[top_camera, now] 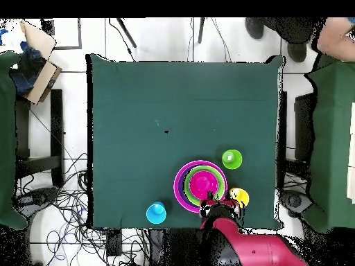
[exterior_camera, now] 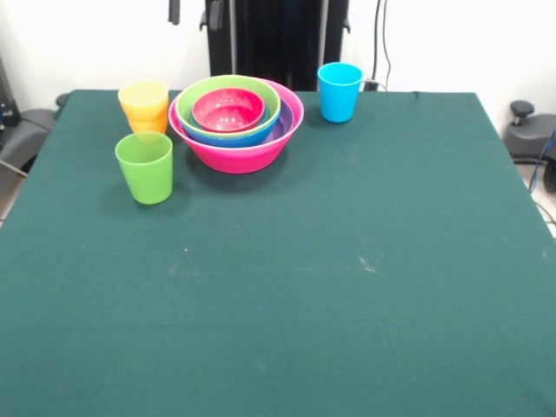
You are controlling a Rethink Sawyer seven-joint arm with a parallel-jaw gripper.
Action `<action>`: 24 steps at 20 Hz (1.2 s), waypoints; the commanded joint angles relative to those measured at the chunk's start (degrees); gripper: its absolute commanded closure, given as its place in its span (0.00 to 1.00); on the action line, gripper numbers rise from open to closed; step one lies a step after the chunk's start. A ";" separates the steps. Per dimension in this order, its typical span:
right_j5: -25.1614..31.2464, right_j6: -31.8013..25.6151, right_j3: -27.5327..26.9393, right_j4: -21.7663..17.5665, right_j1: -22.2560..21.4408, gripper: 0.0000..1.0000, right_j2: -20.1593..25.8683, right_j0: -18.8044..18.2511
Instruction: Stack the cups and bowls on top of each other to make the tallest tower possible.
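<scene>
The pincer (top_camera: 220,206) is seen in the overhead view, at the table edge nearest the red arm (top_camera: 253,253), just at the 5 o'clock side of the nested bowls. It is wide open.

The pink bowl (exterior_camera: 236,149) holds a purple, a blue and a light green bowl (exterior_camera: 228,94), with the small red-pink bowl (exterior_camera: 228,109) innermost.

In the front view, the yellow cup (exterior_camera: 144,102) stands nested in an orange cup at 9 o'clock of the pile, almost touching it. The green cup (exterior_camera: 144,166) stands at 8 o'clock, near. The blue cup (exterior_camera: 340,91) stands at 2 o'clock, apart.

The step in hand is judged to be early stacking: bowls are nested, not raised. The next move probably calls for a cup to be gripped by its rim and set on the pile.

No brand, label or writing can be read.
</scene>
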 commanded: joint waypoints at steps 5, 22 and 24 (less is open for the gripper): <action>13.69 -6.33 -3.84 9.55 0.42 0.00 16.79 -4.57; 27.92 -11.10 -18.53 11.90 6.87 0.00 24.67 -8.86; 28.51 -10.77 -18.97 11.81 6.94 0.00 25.21 -9.11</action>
